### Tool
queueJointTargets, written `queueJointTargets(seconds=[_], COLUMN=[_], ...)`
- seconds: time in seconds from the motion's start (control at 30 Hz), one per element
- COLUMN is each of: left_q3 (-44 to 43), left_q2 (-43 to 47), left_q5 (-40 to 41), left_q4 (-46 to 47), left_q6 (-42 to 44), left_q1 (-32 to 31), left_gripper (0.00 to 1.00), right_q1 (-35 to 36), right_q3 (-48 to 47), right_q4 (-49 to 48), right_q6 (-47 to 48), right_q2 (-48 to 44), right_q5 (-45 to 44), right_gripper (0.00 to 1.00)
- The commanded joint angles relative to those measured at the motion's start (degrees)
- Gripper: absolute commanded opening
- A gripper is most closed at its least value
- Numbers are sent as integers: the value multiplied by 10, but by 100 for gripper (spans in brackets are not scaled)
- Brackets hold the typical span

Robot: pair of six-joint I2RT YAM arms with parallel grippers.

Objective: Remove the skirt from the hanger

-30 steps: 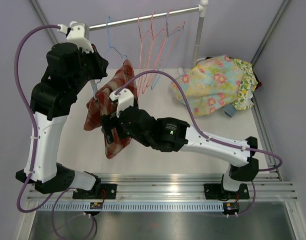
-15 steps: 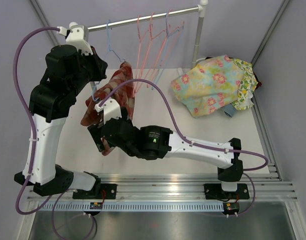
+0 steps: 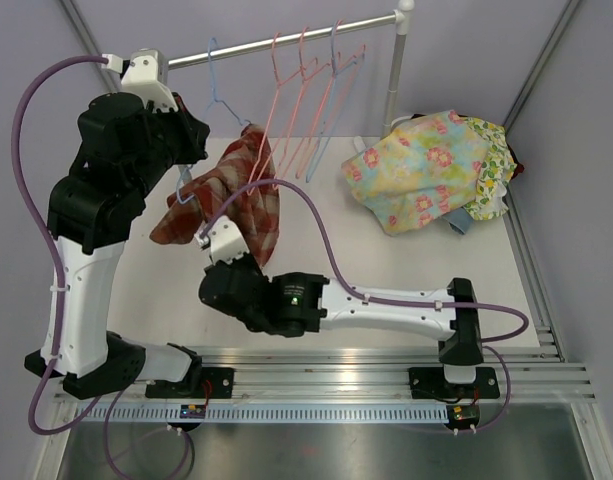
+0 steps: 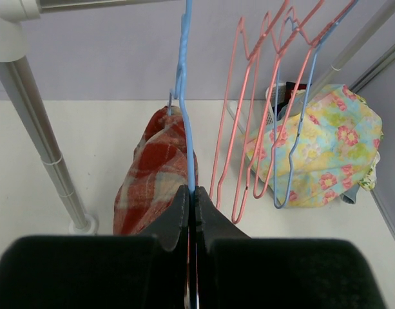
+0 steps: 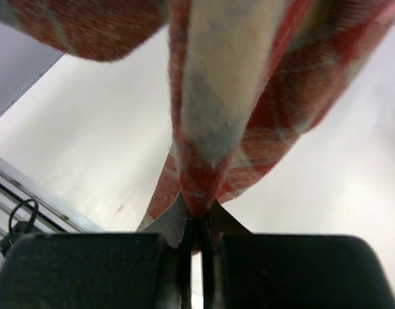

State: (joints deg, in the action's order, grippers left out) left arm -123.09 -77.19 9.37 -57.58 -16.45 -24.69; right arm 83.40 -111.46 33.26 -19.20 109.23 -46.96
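Observation:
The red plaid skirt [image 3: 236, 190] hangs from a blue hanger [image 4: 186, 96] below the rail. In the left wrist view my left gripper [image 4: 192, 193] is shut on the hanger's blue wire, with the skirt [image 4: 155, 180] draped just beyond the fingertips. Seen from the right wrist, my right gripper [image 5: 198, 215] is shut on the skirt's [image 5: 229, 84] lowest fold, and the cloth rises straight out of the jaws. In the top view the right arm lies under the skirt's near edge and both pairs of fingers are hidden.
Several pink hangers [image 3: 306, 90] hang on the metal rail [image 3: 286, 35] to the right of the skirt. A white upright [image 3: 398, 70] carries the rail's right end. A floral cloth pile [image 3: 426, 170] lies at the back right. The rack's left post [image 4: 36, 129] stands close by.
My right gripper moved down and closed on the skirt's lower fold. The left arm shifted the hanger and skirt slightly up and left.

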Motion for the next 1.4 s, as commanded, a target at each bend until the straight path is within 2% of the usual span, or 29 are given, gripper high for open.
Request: queueJointTargets(seconds=[0.0, 0.1, 0.17, 0.2, 0.23, 0.27, 0.3, 0.33, 0.37, 0.4, 0.57, 0.6, 0.63, 0.67, 0.7, 0.77, 0.8, 0.83, 0.87, 0.9, 1.0, 1.07, 1.1, 1.17, 1.2, 1.27, 1.3, 1.33, 1.37], left_q3=[-35, -33, -36, -38, -40, -45, -47, -46, -38, -29, 26, 34, 39, 43, 46, 51, 55, 60, 65, 69, 91, 108, 114, 124, 136, 145, 149, 148, 148], left_q2=[18, 17, 17, 16, 13, 11, 9, 7, 9, 10, 34, 34, 36, 41, 41, 45, 49, 50, 52, 56, 60, 63, 63, 63, 63, 64, 63, 63, 59], left_q5=[35, 86, 110, 112, 114, 116, 117, 117, 117, 117, 101, 99, 98, 97, 96, 94, 94, 93, 93, 94, 98, 96, 94, 93, 93, 90, 90, 90, 91], left_q4=[50, 51, 56, 56, 57, 56, 56, 54, 55, 61, 85, 86, 86, 87, 87, 86, 85, 85, 86, 89, 99, 109, 120, 128, 140, 149, 157, 160, 162], left_q6=[21, 31, 40, 42, 44, 47, 47, 47, 45, 43, 27, 26, 26, 27, 28, 32, 33, 37, 42, 46, 54, 52, 52, 47, 46, 46, 47, 48, 51], left_q1=[-4, -4, -4, -4, -4, -4, -4, -4, -4, -4, -4, -4, -4, -5, -5, -4, -4, -4, -4, -4, -4, -5, -5, -4, -4, -4, -4, -4, -4], left_gripper=[0, 0, 0, 0, 0, 0, 0, 0, 0, 0, 0, 0, 0, 0, 0, 0, 0, 0, 0, 0, 0, 0, 0, 0, 0, 0, 0, 0, 0], right_q1=[44, 95, 146, 163, 172, 182, 191, 192, 192, 192, 151, 130, 61, 21, -13, -100, -131, -156, -211, -239, -335, -380, -423, -463, -489, -568, -596, -652, -676], right_q3=[52, 161, 207, 248, 262, 272, 296, 306, 313, 320, 284, 274, 279, 291, 314, 310, 303, 297, 289, 271, 204, 158, 104, 47, -14, -74, -141, -174, -209], right_q4=[-5, 56, 120, 217, 282, 354, 481, 529, 570, 594, 588, 520, 442, 340, 181, 122, 71, 50, 35, -6, -49, -55, -49, -48, -48, -59, -56, -49, -42], right_q6=[-1, -43, -130, -179, -316, -398, -475, -587, -626, -624, -569, -446, -329, -194, -22, 45, 111, 138, 163, 223, 285, 317, 328, 341, 348, 350, 328, 312, 294], right_q2=[-100, -186, -254, -275, -310, -323, -335, -354, -359, -365, -401, -405, -420, -430, -441, -470, -480, -498, -505, -510, -494, -446, -424, -347, -322, -251, -228, -180, -154], right_q5=[-93, -155, -188, -212, -219, -217, -207, -201, -198, -201, -276, -293, -285, -265, -209, -186, -168, -162, -154, -132, -81, -53, -22, -12, -7, -3, 18, 36, 54], right_gripper=[0, 0, 0, 0, 0, 0, 0, 0, 0, 0, 0, 0, 0, 0, 0, 0, 0, 0, 0, 0, 0, 0, 0, 0, 0, 0, 0, 0, 0])
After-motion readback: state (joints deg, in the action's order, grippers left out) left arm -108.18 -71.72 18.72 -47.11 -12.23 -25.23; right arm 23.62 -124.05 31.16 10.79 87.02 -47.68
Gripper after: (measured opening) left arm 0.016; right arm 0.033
